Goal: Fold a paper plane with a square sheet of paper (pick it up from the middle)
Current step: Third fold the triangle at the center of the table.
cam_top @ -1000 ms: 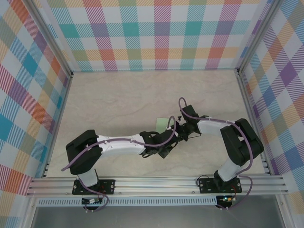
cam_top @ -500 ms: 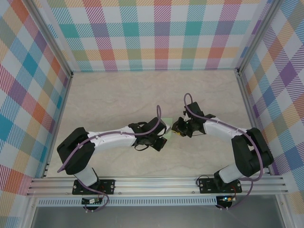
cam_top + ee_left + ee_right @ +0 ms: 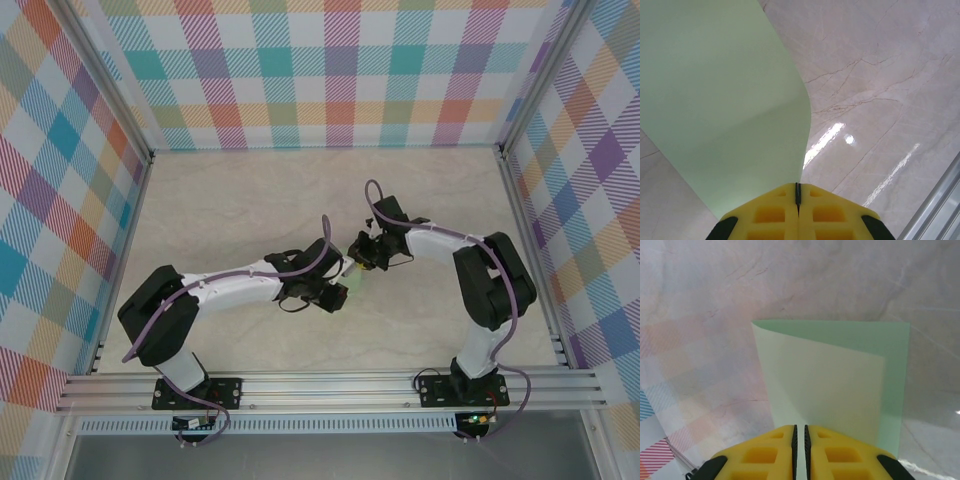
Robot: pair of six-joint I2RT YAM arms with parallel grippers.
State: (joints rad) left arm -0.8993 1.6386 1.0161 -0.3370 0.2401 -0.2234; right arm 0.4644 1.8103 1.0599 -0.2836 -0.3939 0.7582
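- The table (image 3: 230, 210) lies bare on every side of the two arms. The checked walls (image 3: 340, 70) at the back and sides stand well apart from both grippers.
- From above, the arms meet near the table's middle, wrists close together, with wide room behind and to either side.
- The left gripper (image 3: 797, 192) has its yellow fingers pressed together, pinching the sheet (image 3: 725, 100) at one edge.
- The right gripper (image 3: 800, 432) has its pads slightly apart with the sheet showing through the gap, so it does not pinch the sheet.
- The right wrist view shows the sheet doubled over. A paler front flap lies on a greener back layer, whose straight top edge and right-hand strip stay uncovered.
- The left wrist view shows one smooth face bowing up and to the left, with its right edge curving free above the table.
- The same view catches a metal rail (image 3: 940, 200) in its lower right corner, and glare spots on the marble.
- The top view gives just a sliver of green between the two grippers. Whether the sheet touches the table there, I cannot tell.
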